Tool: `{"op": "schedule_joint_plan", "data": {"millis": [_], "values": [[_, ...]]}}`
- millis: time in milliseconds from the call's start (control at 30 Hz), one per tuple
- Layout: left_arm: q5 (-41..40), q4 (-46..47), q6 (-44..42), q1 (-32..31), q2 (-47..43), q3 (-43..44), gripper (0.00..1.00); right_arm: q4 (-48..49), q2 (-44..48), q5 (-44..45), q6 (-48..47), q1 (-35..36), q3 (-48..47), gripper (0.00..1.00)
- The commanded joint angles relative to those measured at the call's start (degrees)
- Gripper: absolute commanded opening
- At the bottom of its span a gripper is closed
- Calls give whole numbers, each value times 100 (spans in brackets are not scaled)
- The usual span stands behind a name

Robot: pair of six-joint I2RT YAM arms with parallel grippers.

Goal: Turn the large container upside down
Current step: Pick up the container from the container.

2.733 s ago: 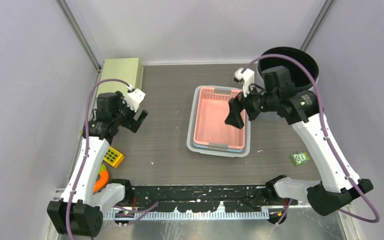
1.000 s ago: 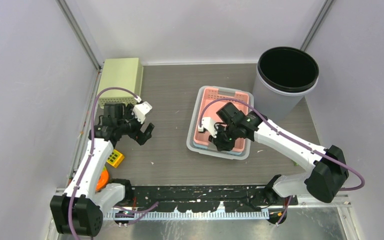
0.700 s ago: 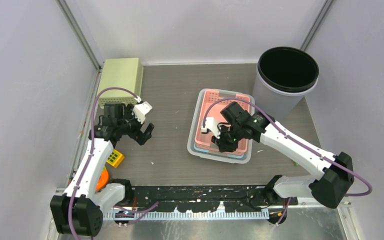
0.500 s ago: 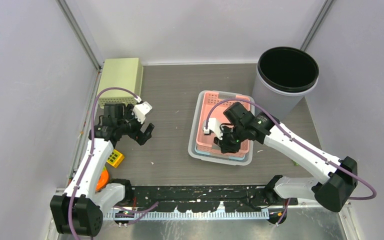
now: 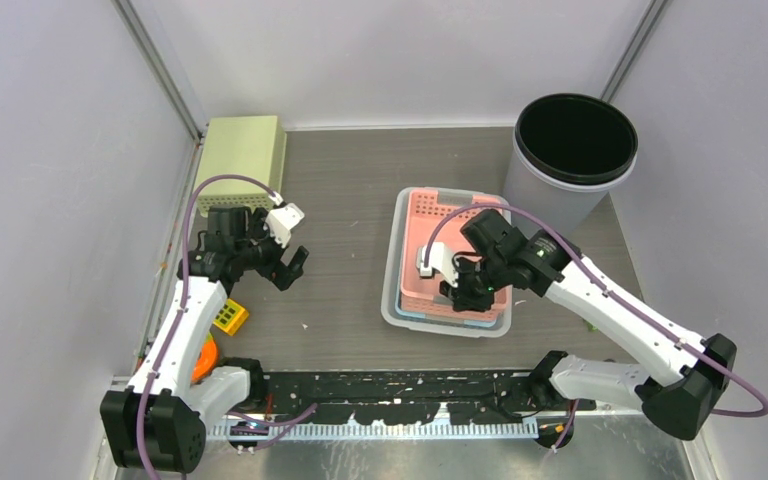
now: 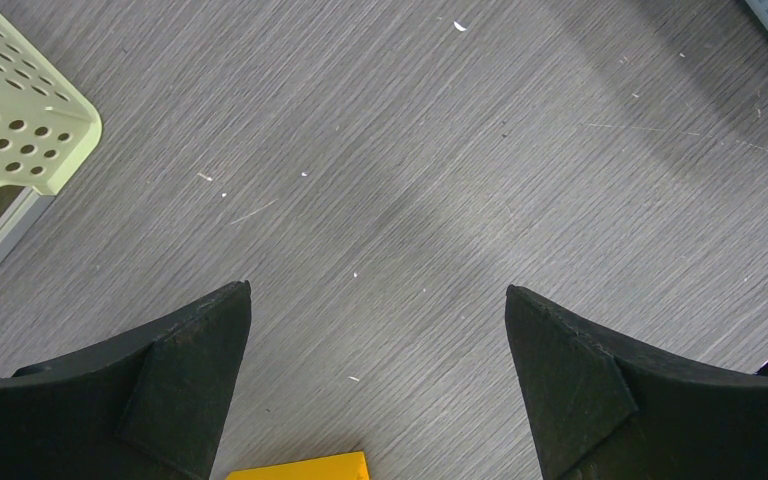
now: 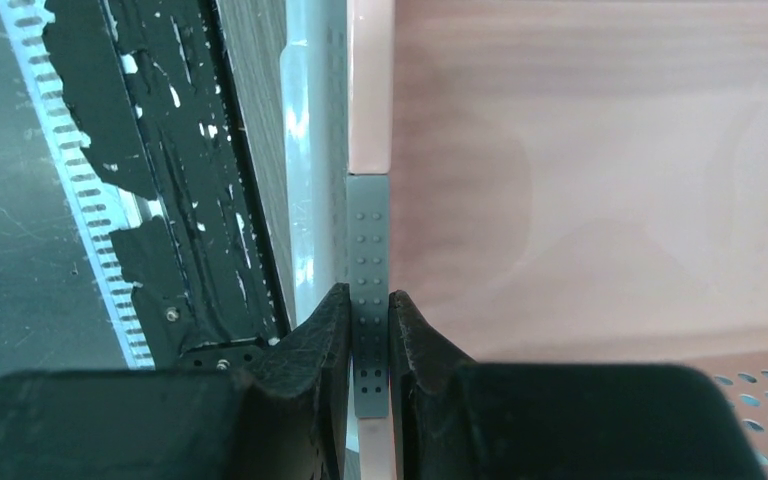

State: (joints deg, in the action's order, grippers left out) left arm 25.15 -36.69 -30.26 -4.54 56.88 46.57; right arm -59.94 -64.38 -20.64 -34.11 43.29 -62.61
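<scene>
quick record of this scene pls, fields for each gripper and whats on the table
right gripper: jaws shut on the near rim of the pink perforated plastic basket
nesting: that basket sits inside a light blue basket, within a grey one
left gripper: jaws open, holding nothing, above the grey table
far right: grey round bin with black liner, upright
far left: pale green perforated basket
</scene>
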Motion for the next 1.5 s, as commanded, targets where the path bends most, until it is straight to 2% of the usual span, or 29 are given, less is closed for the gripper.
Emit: {"op": "schedule_joint_plan", "data": {"millis": [0, 167, 333, 533, 600, 700, 833, 967, 1133, 1300, 1367, 1467], "values": [[174, 170, 11, 1, -13, -34, 100, -463, 399, 76, -202, 7, -205, 1], [212, 157, 12, 5, 11, -18, 100, -973, 753, 44, -285, 11, -395, 1], [331, 133, -7, 5, -47, -6, 100, -1264, 994, -345, -303, 13, -949, 1], [727, 73, -138, -4, -351, 258, 100, -1683, 668, -1054, -382, 7, -1937, 1], [953, -126, -358, -12, -429, 612, 100, -1830, 494, -1273, -420, 5, -2280, 1], [1200, -972, -872, -26, -133, 1559, 100, -1937, 204, -1687, -399, 12, -2855, 1], [1447, -1530, -1175, -21, 30, 2666, 100, -1908, -237, -2390, -202, 7, -3611, 1], [2253, -1923, -1410, -24, 137, 3496, 100, -1741, -878, -3145, 246, 11, -4300, 1], [3216, -2166, -1581, -23, 183, 3925, 100, -675, -1695, -3928, 1611, 5, -4893, 1], [3658, -2495, -1902, -17, 91, 4035, 100, 643, -2283, -4595, 3200, -25, -5058, 1], [3650, -2719, -2045, -17, 34, 4044, 100, 1671, -2397, -4836, 4268, -70, -4827, 1], [3198, -2702, -1901, -16, -75, 4045, 100, 4481, -2507, -5027, 6649, -173, -4049, 1]]}}
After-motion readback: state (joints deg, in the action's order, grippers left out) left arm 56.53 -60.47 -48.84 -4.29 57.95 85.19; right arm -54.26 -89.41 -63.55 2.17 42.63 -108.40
